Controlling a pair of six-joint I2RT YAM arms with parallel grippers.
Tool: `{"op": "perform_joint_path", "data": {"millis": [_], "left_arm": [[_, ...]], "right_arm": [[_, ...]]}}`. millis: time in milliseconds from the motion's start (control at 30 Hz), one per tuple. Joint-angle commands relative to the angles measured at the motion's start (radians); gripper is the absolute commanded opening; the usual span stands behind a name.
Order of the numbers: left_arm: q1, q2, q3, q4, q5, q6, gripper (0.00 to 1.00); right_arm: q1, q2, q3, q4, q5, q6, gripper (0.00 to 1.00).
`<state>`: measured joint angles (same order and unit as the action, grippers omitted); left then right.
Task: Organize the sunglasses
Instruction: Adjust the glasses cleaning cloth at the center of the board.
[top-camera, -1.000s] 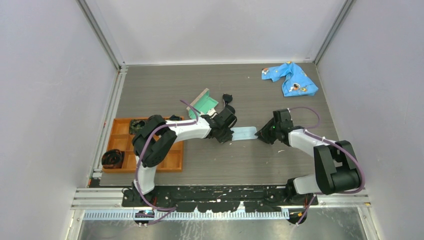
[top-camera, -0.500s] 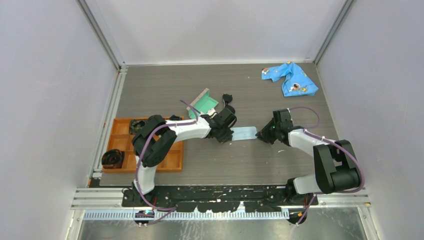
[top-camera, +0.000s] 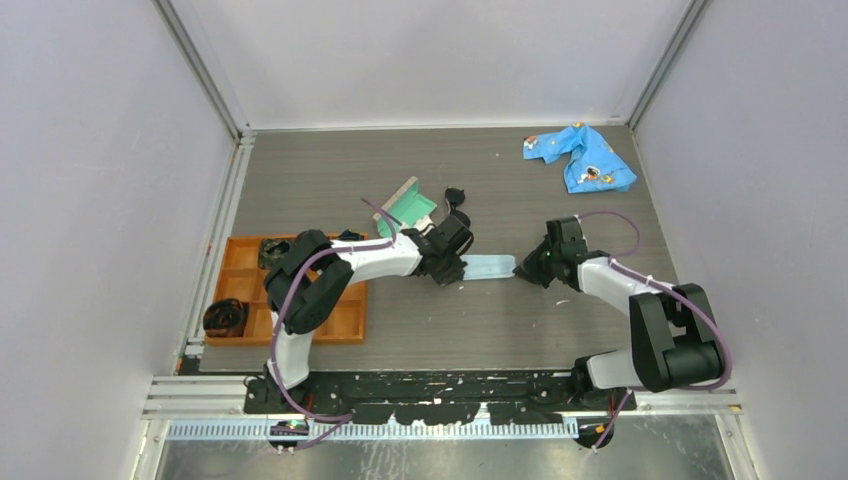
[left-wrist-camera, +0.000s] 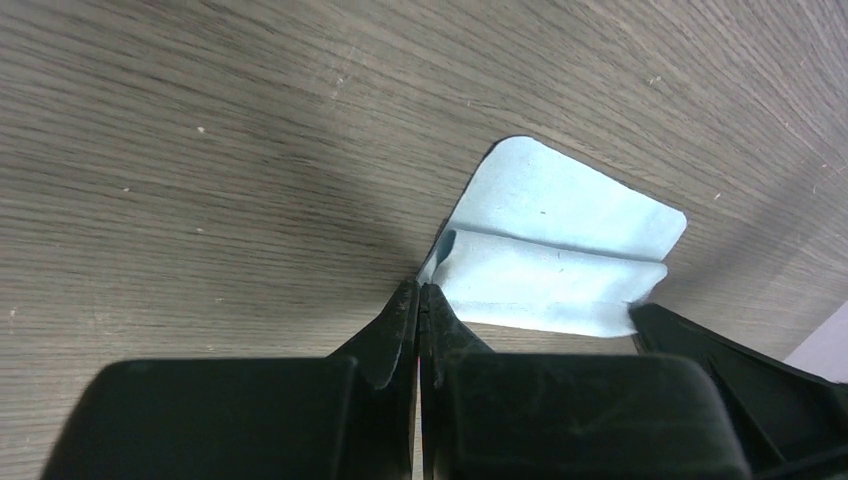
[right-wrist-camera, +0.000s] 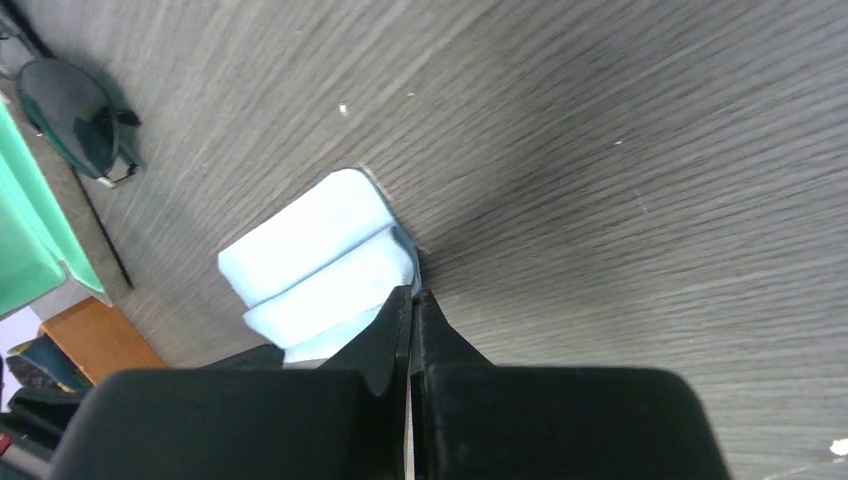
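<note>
The sunglasses (top-camera: 455, 195), small and black-framed, lie on the table behind the left gripper; one dark lens (right-wrist-camera: 75, 115) shows in the right wrist view. A light blue cleaning cloth (top-camera: 490, 266) lies partly folded between the two grippers. My left gripper (top-camera: 462, 268) is shut on the cloth's left corner (left-wrist-camera: 560, 250), its tips (left-wrist-camera: 420, 292) pressed together at the edge. My right gripper (top-camera: 522, 272) is shut on the opposite corner of the cloth (right-wrist-camera: 320, 260), its tips (right-wrist-camera: 412, 295) meeting there.
An open case with teal lining (top-camera: 412, 207) lies just left of the sunglasses. An orange compartment tray (top-camera: 345, 310) with dark coiled bundles (top-camera: 225, 317) sits at the left. A blue patterned cloth (top-camera: 582, 158) lies crumpled at the back right.
The right gripper's jaws have closed onto the light blue cloth's corner. The left gripper stays shut, and both arms have barely moved.
</note>
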<state>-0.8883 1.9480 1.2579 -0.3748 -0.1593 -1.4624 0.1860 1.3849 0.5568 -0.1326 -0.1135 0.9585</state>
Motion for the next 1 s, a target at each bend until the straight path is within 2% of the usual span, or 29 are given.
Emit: {"op": "perform_joint_path", "data": {"millis": [0,300,500,900,967], "left_arm": [[0.01,-0.04,0.036,-0.094,-0.1,0.072,0.0],[0.065,-0.127,0.139,-0.116,-0.093,0.2,0.0],[0.068,-0.121,0.089,-0.038,-0.011,0.2,0.01],[0.028,0.012,0.163,-0.041,0.132,0.302,0.01],[0.021,0.03,0.176,-0.051,0.148,0.313,0.03]], "right_arm": [[-0.004,-0.075,0.093,-0.04,0.021,-0.045,0.0],[-0.014,-0.117,0.262,-0.126,0.036,-0.092,0.0],[-0.014,-0.129,0.196,-0.118,0.03,-0.083,0.01],[-0.034,-0.191,0.053,-0.17,0.108,-0.127,0.0],[-0.037,-0.204,0.029,-0.179,0.128,-0.136,0.01]]}}
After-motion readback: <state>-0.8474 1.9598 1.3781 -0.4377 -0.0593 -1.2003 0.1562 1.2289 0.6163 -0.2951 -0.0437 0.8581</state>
